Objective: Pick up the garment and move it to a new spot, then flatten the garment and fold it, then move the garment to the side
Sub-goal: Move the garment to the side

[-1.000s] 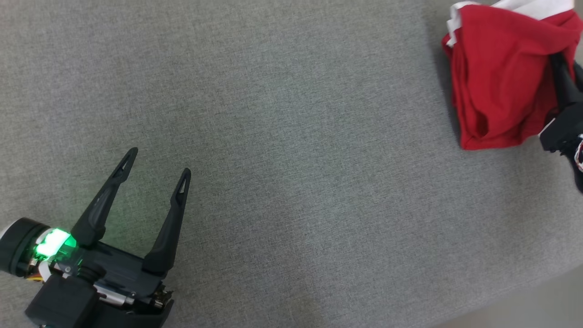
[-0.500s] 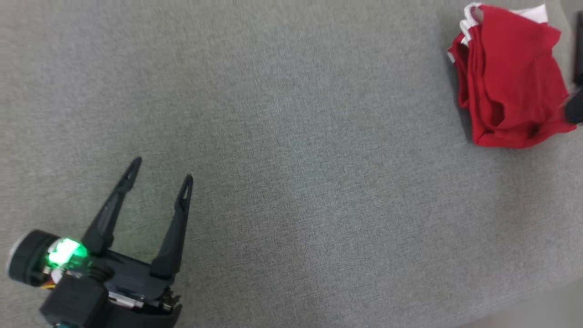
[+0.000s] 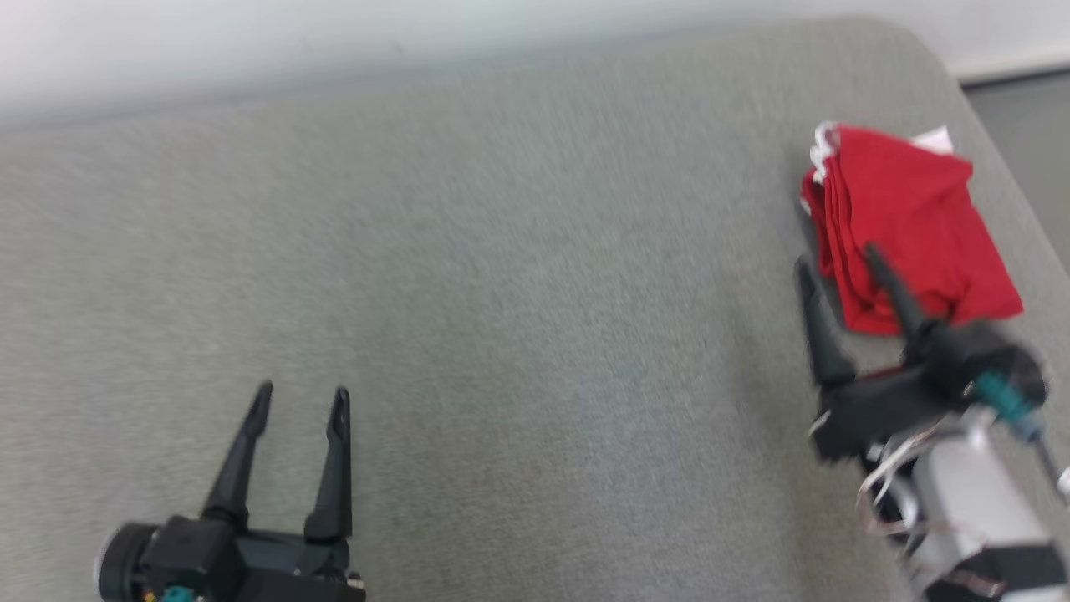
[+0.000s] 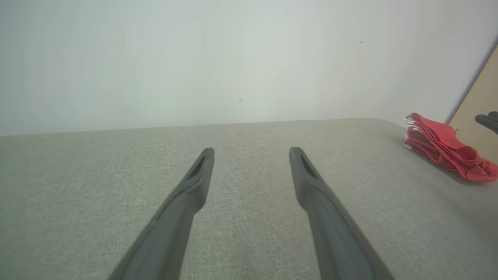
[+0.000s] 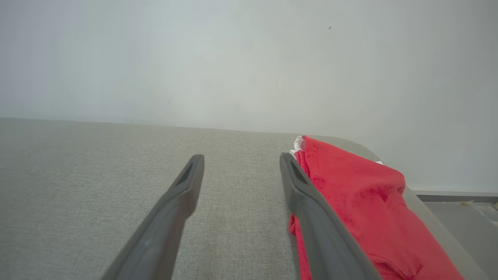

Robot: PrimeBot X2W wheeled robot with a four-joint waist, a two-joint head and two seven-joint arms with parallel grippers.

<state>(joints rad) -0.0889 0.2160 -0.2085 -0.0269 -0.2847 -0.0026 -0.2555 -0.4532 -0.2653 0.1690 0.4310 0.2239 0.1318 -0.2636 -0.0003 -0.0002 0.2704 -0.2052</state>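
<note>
1. Both our left gripper (image 3: pixel 303 391) and right gripper (image 3: pixel 836 257) stand wide, empty.
2. We see the garment (image 3: pixel 907 226) at the cushion's (image 3: pixel 535 251) far right corner, long axis along its right edge.
3. Right gripper is nearer; garment lies just ahead, rightward.

Landmark: garment (image 3: pixel 907 226).
- Garment lies on the table (image 3: pixel 535 293), near its far right corner.
- Right gripper (image 3: pixel 836 257): just before the garment, on the robot's side. Its right finger overlaps the garment's near left part; its left finger stands over bare table just left of the garment's edge. Contact cannot be told.
- Left gripper (image 3: pixel 302 391): well apart, far left of the garment and nearer the robot, over bare table.
- Wall (image 3: pixel 334 42): behind the garment, past the table's far edge.
- Floor (image 3: pixel 1020 117): right of the garment, beyond the table's rounded corner.
</note>
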